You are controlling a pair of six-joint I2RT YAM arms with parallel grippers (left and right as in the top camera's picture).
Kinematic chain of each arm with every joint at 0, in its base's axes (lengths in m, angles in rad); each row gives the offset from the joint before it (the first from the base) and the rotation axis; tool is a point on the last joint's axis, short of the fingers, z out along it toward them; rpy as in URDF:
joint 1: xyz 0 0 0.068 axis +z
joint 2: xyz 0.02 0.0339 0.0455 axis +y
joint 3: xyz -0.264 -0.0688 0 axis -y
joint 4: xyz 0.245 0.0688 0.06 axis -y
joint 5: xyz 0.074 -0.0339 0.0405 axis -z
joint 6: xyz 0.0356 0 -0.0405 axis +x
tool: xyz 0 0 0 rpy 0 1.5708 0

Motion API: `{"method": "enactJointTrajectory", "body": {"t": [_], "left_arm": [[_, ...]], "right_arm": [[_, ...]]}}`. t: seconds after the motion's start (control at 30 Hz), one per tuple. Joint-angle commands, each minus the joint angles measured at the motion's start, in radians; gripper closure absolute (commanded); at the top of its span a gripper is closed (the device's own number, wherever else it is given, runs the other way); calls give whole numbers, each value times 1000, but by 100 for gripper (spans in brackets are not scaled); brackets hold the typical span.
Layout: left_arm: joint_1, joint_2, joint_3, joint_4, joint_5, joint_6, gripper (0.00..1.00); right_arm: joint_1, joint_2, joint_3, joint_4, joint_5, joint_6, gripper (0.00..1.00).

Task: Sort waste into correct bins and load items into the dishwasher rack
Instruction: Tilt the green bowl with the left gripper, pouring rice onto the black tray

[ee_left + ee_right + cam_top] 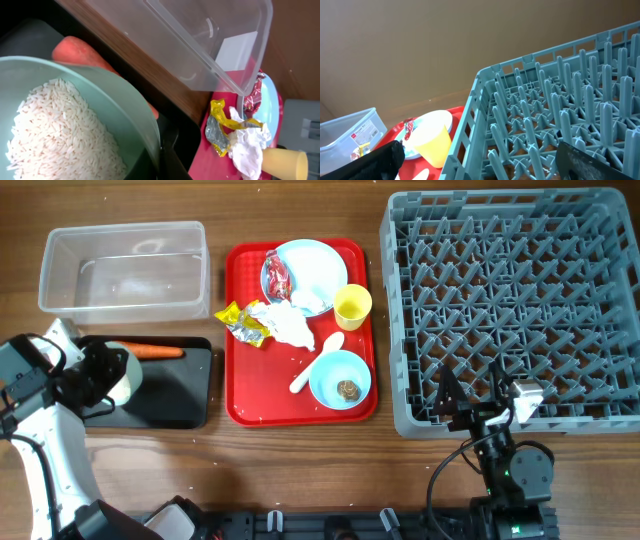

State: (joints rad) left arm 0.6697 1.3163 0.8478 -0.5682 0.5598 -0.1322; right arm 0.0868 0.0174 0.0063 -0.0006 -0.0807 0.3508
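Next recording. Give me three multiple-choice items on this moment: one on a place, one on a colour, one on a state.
1. Where does the carrot lie? A. In the clear tub. B. On the black tray. C. On the red tray.
2. What colour is the cup? A. Yellow. B. Green. C. White.
3. How is the dishwasher rack? A. Full. B. Half full. C. Empty.
Answers: 1 B, it rests on the tray's dark surface. 2 A, it stands out bright yellow. 3 C, only bare pegs show.
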Motion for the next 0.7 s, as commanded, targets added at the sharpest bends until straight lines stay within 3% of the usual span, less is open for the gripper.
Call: {"method": "enactJointTrajectory", "body": {"t": [0.0, 0.37, 0.67], "left_arm": [[37, -11, -13, 12, 92, 17, 96], [240, -11, -51, -2, 507, 156, 96], [364, -11, -249, 251, 525, 139, 96]], "right_arm": [[6, -7, -1, 3, 13, -8, 0], [6, -7, -1, 3, 13, -7, 0], [6, -7, -1, 3, 13, -7, 0]]}}
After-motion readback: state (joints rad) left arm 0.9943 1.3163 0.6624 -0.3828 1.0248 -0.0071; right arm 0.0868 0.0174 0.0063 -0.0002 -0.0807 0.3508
